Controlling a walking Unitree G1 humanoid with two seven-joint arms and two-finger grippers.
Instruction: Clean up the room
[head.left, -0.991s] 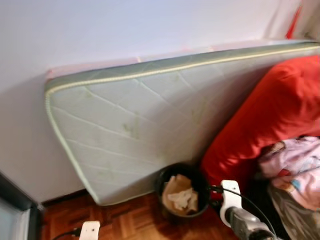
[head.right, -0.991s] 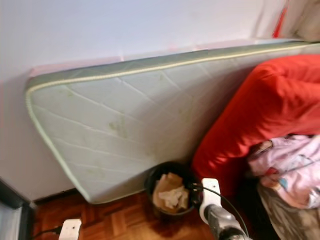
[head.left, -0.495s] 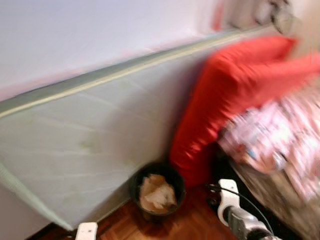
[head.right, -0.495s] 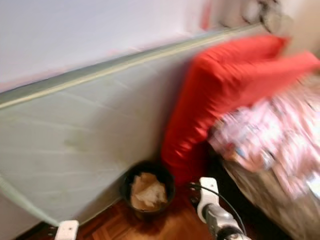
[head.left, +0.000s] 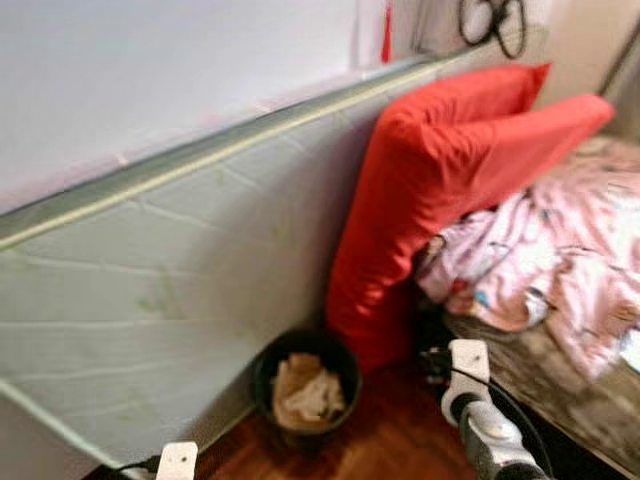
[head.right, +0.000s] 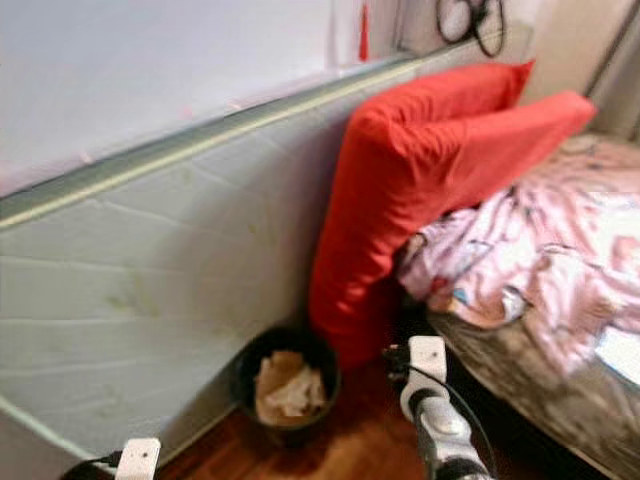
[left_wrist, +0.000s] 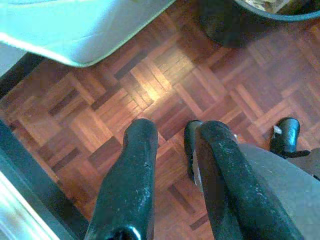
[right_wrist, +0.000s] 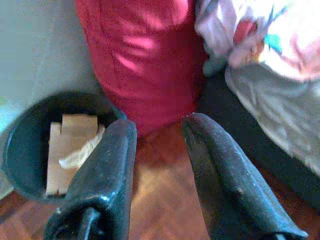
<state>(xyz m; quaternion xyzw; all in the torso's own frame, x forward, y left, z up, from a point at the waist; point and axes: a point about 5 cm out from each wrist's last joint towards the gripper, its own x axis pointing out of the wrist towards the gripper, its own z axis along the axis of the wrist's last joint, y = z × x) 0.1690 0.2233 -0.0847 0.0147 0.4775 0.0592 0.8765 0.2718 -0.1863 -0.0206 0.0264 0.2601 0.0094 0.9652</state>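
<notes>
A black waste bin (head.left: 305, 385) holding crumpled paper and cardboard stands on the parquet floor, between a leaning mattress (head.left: 150, 290) and two red pillows (head.left: 440, 170). A pink patterned blanket (head.left: 550, 260) lies rumpled on the bed. My right gripper (right_wrist: 159, 127) hangs open and empty well above the floor, with the bin (right_wrist: 45, 140) and a red pillow (right_wrist: 145, 55) beyond its fingertips. My left gripper (left_wrist: 172, 135) hangs open over bare parquet, holding nothing, near the mattress corner (left_wrist: 75, 35).
The mattress leans against a white wall (head.left: 150, 70). The bed (head.right: 540, 390) runs along the right side. A dark baseboard edge (left_wrist: 30, 185) lies beside the left gripper. Parquet floor (head.right: 340, 440) lies open in front of the bin.
The camera has swung to the right, so the pillows, blanket and bed now show more fully. The bin keeps its place, but both hanging arms have moved.
</notes>
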